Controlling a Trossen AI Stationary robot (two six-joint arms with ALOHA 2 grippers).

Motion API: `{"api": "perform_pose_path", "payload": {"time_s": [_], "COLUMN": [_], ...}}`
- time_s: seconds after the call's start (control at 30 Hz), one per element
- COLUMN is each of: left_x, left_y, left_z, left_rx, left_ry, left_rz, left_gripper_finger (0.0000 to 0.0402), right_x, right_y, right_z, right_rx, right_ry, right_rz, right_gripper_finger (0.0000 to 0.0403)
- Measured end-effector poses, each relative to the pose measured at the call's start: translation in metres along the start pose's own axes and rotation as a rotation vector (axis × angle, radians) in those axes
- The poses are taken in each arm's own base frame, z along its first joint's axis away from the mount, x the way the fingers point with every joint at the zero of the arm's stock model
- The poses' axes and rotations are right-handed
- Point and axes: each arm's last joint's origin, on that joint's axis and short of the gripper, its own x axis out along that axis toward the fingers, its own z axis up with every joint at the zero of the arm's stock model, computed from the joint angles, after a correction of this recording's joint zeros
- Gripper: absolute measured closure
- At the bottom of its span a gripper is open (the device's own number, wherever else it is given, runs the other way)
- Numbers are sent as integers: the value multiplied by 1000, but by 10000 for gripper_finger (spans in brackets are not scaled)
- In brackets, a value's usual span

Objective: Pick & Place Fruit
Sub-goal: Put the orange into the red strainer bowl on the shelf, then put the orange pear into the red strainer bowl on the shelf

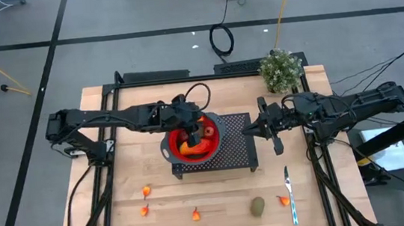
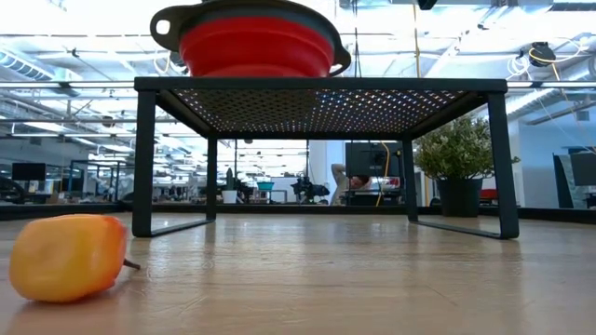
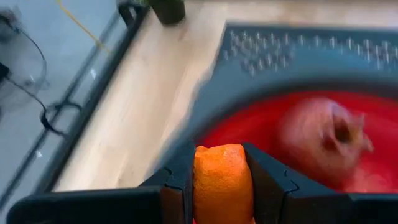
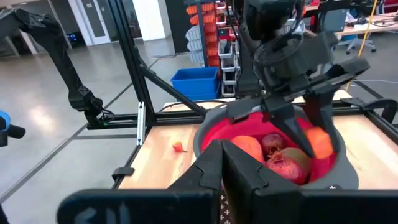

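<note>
Fruit here is a set of small toy pieces, and you see it in two places. Several pieces lie in the red bowl point(image 1: 190, 140), which stands on the black perforated rack point(image 1: 240, 150) in the middle of the table point(image 1: 122, 212): a long orange one point(image 1: 195, 150), a dark red round one point(image 4: 286, 167) with a small stem hollow, and another dark red round one and a brownish piece beside them. Others lie on the wood in front of the rack, well apart from each other: two small orange bits point(image 1: 145, 192) at the left, one point(image 1: 195, 215) in the middle, a brownish-green oval point(image 1: 258, 206), and an orange-red bit point(image 1: 283, 201) just beside the utensil point(image 1: 289, 194). In the low view one orange piece point(image 2: 67, 257) lies close to the camera, smooth and rounded. Your left gripper point(image 3: 221, 180) is over the bowl, and its fingers are clamped on an orange piece point(image 3: 221, 183) with a rough, matte skin. Your right gripper point(image 1: 252, 129) is at the right edge of the rack, pointing to the bowl, with its fingers pressed together and nothing between them. A plant point(image 1: 282, 69) stands at the far right corner.
</note>
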Motion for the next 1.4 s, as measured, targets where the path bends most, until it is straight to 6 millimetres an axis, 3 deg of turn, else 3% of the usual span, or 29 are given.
{"api": "perform_pose_path", "payload": {"time_s": [0.93,1.4], "left_x": [-1,-6], "left_y": [-3,0], "left_z": [-1,0], "left_rx": [-125,-142], "left_ry": [11,-6], "left_rz": [-33,-19], "left_gripper_finger": [296,184], "right_x": [0,0], "right_y": [0,0], "right_z": [0,0], "right_rx": [-53,-52], "right_ry": [1,1], "right_rz": [2,3], "right_gripper_finger": [402,401]}}
